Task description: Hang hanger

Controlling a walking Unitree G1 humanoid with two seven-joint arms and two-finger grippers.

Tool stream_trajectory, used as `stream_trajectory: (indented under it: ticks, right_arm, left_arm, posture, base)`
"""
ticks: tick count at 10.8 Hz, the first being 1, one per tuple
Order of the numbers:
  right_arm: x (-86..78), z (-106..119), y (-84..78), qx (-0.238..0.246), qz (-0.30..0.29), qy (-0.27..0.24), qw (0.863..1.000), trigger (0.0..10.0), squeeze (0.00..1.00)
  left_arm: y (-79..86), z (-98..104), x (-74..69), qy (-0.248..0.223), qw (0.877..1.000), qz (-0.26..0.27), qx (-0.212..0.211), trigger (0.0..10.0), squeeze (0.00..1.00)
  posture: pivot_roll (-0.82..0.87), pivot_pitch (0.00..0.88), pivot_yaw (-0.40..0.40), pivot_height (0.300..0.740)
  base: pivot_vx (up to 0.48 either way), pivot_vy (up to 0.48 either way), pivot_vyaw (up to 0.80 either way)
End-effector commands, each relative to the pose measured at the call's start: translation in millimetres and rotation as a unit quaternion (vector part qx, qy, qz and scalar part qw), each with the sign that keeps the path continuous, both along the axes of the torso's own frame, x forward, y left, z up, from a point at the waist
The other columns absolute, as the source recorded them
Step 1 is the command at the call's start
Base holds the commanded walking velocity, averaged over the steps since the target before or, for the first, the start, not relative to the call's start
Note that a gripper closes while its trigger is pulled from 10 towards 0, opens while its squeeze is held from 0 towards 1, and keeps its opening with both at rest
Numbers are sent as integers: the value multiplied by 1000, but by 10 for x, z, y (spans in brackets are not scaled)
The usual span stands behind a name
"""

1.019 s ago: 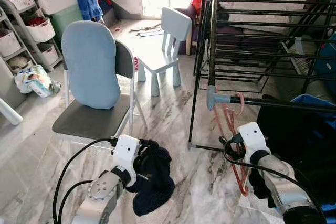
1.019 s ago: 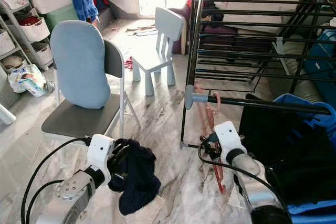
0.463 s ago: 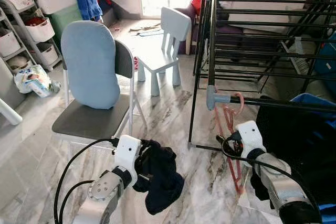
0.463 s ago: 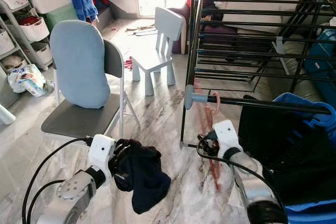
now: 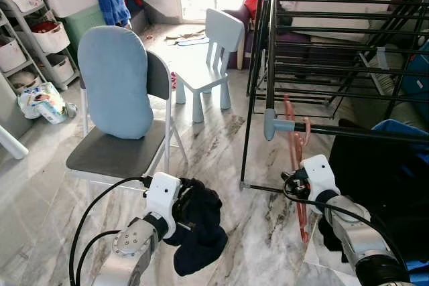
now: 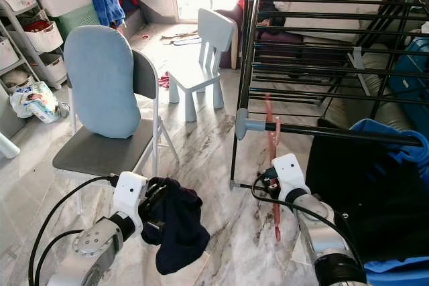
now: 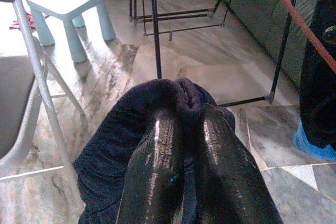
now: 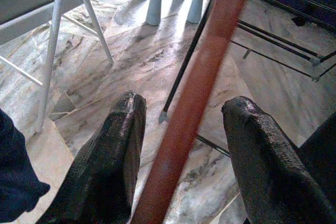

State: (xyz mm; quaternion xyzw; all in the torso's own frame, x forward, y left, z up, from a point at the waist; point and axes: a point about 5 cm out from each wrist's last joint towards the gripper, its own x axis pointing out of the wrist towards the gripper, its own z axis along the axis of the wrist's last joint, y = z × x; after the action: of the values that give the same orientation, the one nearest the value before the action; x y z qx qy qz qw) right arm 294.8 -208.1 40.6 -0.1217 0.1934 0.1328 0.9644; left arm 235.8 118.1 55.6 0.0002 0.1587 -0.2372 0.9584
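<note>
The thin salmon-pink plastic hanger (image 5: 297, 165) hangs by its hook from the near black rail (image 5: 348, 132) of the black metal drying rack (image 5: 322, 38), close to that rail's grey end cap, on the right of the scene. The right gripper (image 8: 184, 161) sits just below the rail with its fingers apart; the hanger's bar runs between them, and whether either pad touches it cannot be told. On the near left, the left gripper (image 7: 181, 150) has its fingers pressed together, clamped on a dark navy garment (image 5: 198, 229) that droops toward the marble floor (image 5: 214, 138), in front of the grey chair with a pale blue cushion (image 5: 117, 98).

The hook looks seated near the rail's end, so a sideways tug during withdrawal could likely slide it off the cap. A finger catching the bar on retreat could lift or swing the hanger loose.

The head views show the hook over the rail and the whole rack. The right wrist view instead shows the gap on both sides of the bar; the left wrist view shows cloth bunched around both fingers.
</note>
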Motion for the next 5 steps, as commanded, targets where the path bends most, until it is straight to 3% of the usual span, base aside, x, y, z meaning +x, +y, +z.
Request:
stream_trajectory:
  ticks: [1, 5]
  right_arm:
    - [-16, -13, -41, -5, -10, -1, 1000, 0, 0]
    - [-32, -18, -126, -15, -19, -3, 1000, 0, 0]
  left_arm:
    - [-3, 62, 20, -14, 1000, -3, 0, 10000, 0]
    - [-2, 55, 23, -12, 1000, -5, 2, 10000, 0]
  posture:
    - [-103, 0, 29, 740]
    - [-104, 0, 32, 740]
  base:
    - [0, 0, 0]
    - [0, 0, 0]
